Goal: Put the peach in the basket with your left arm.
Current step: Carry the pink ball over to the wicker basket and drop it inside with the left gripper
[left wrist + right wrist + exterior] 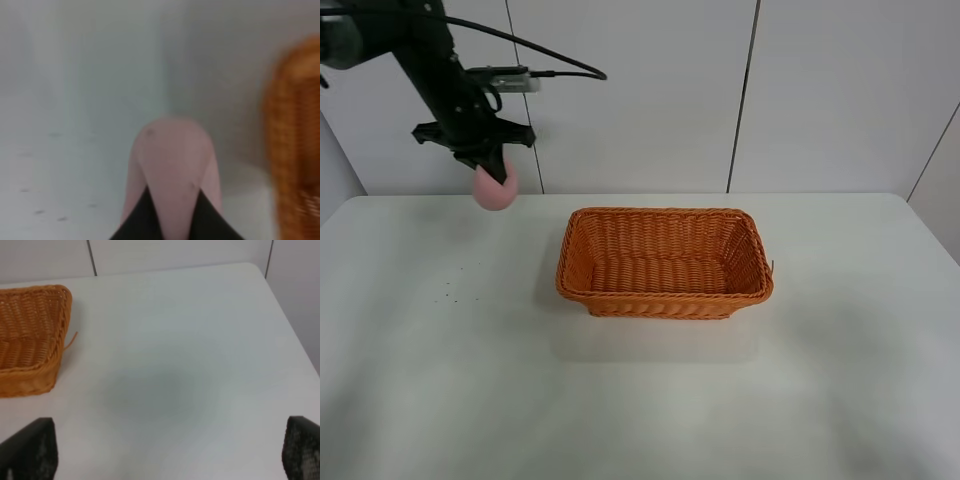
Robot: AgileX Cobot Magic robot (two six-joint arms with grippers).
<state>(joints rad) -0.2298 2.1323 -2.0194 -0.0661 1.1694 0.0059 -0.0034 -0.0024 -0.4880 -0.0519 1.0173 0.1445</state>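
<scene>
**Peach point(495, 190) gripped at ten o'clock from the basket point(665, 300)**

Exterior high view: the left fingers point(490, 160) clasp the peach over the desk's point(440, 380) far edge, well apart from the basket.

Left wrist view, blurred: two dark fingers point(137, 222) pinch the peach point(172, 160), with the basket point(295, 140) nearby.

Right wrist view: the right fingers point(30, 450) are spread wide above the desk point(175, 365), holding nothing, near a basket corner point(30, 335).

Table point(440, 400): white, matte, with rounded far corners.
Specks point(455, 285): a few tiny dark dots on the table's left part.
Wall point(640, 90): pale panels behind the table.
Seam point(742, 95): dark, slightly tilted line between panels.
</scene>
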